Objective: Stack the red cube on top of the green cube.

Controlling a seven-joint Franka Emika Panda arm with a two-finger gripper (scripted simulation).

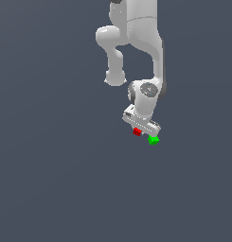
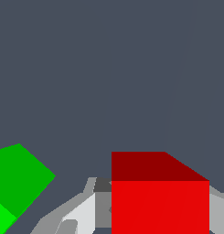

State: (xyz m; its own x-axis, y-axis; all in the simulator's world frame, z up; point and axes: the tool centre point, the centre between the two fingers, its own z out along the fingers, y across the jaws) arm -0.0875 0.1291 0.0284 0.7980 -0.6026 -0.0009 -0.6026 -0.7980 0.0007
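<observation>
- Stack not built: the red cube (image 1: 137, 132) and the green cube (image 1: 153, 140) sit side by side, near but apart, green at about 4 o'clock from red in the exterior view.
- Left to do: lift red, carry it over, set it on green.
- The gripper (image 1: 142, 127) is low over red; wrist view shows the red cube (image 2: 160, 196) between the fingers (image 2: 81, 210), which flank it closely.
- Squeezing or just bracketing? Cannot tell.
- The green cube (image 2: 17, 180) sits off to the side, untouched.
</observation>
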